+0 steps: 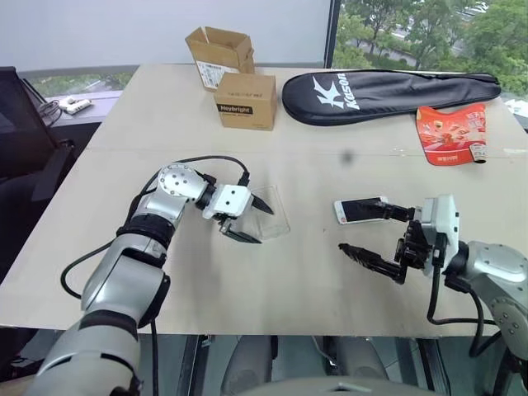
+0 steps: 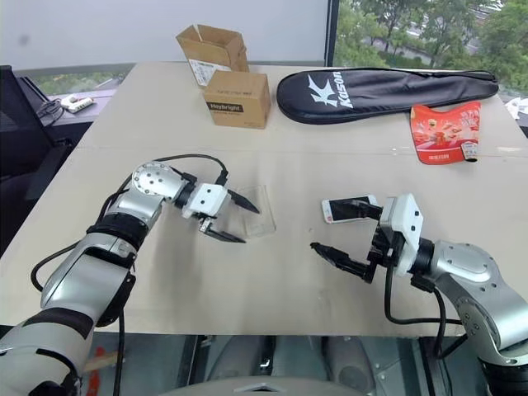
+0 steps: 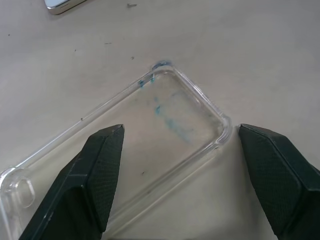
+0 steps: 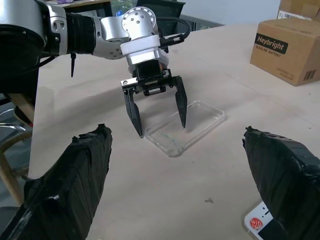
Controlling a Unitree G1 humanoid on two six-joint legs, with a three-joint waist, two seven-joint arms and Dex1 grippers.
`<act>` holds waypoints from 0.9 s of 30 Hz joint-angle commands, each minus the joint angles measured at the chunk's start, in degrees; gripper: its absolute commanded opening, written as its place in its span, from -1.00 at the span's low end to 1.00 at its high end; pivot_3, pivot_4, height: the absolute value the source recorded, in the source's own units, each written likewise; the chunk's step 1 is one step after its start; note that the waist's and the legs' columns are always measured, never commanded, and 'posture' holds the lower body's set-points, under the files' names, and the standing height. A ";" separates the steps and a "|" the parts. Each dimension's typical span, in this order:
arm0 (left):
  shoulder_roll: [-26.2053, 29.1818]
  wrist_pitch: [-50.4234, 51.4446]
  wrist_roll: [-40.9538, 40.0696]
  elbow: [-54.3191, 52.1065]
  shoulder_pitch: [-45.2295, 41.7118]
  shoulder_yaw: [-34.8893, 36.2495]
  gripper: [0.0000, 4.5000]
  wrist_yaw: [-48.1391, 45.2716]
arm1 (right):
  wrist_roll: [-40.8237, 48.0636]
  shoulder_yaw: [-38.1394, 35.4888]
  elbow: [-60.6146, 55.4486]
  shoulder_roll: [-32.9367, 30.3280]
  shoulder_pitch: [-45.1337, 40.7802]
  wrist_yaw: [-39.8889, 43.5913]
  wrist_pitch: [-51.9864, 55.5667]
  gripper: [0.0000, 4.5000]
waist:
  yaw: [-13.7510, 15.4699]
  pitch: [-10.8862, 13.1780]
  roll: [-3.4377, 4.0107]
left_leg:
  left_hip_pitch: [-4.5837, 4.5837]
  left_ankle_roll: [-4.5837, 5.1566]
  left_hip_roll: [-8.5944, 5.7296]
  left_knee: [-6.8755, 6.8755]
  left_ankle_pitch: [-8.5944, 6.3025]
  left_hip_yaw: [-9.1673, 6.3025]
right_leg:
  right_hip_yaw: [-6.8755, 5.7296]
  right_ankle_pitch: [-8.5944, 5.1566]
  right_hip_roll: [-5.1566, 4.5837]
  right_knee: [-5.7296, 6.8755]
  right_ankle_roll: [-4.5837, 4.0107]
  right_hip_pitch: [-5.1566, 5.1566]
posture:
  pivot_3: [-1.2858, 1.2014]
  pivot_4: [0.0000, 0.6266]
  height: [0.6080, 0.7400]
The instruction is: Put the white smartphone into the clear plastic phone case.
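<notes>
Two sets of jaws stand released over the worktop [image 1: 330,280]: left gripper [image 1: 247,221] straddling the clear plastic phone case [image 1: 271,214] as if to steady it, right gripper [image 1: 371,239] beside the white smartphone [image 1: 359,209].

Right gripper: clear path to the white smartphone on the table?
Probably yes. The right gripper is open, the white smartphone lies flat just beside its upper finger, and nothing stands between them on the beige table.

The left end effector [image 1: 250,219] straddles the clear plastic phone case [image 1: 276,216], fingers spread.
</notes>
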 commanded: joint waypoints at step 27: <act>-2.65 56.42 -3.52 -48.80 10.16 0.17 -0.99 10.54 | -4.16 -5.40 5.19 -5.65 2.37 6.35 -7.36 1.00 | 0.04 0.01 0.02 | -0.07 0.08 0.17 0.51 -0.05 0.00 | 0.02 -0.02 0.06 0.25 0.01 0.06 | 0.03 -0.52 1.00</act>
